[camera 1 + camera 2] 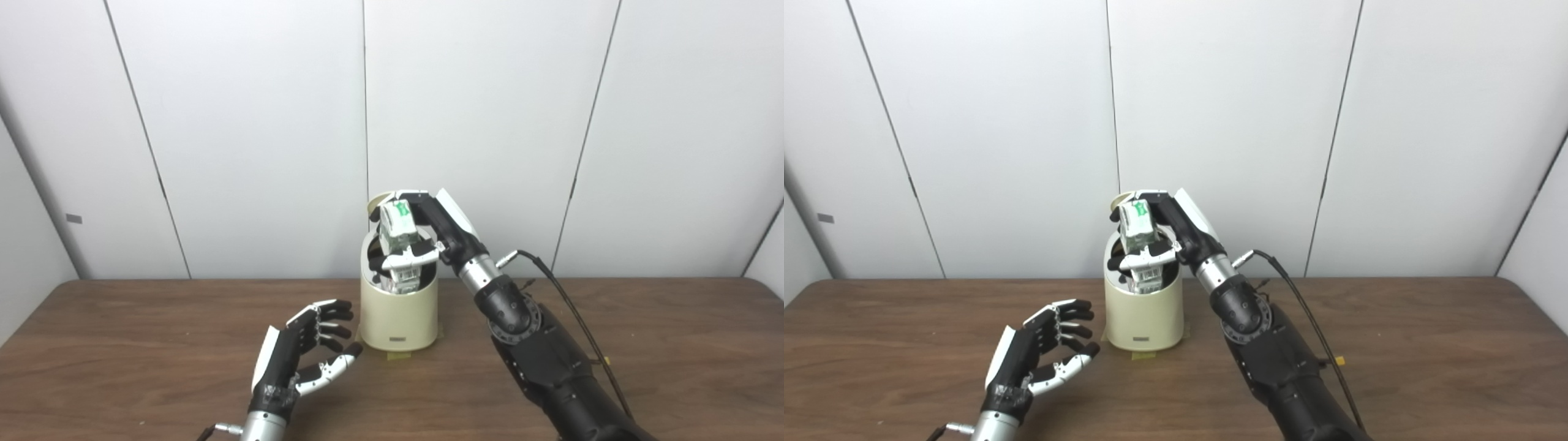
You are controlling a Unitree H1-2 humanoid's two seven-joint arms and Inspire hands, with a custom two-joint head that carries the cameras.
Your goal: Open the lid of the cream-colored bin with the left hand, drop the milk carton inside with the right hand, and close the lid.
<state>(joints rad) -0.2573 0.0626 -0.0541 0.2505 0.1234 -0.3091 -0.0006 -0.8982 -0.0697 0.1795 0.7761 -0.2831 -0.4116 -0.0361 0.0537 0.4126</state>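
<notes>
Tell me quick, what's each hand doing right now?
Right hand shut on milk carton, carton's lower end inside the bin. Lid up behind. Left hand open beside the bin. Nothing in the way.

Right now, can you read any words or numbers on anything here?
None can be read.
milk carton: green and grey print, too blurred.
cream-colored bin: small dark label low on its front, too small.
Grey tag on the back wall, at the left: blank or too small to tell.
</notes>
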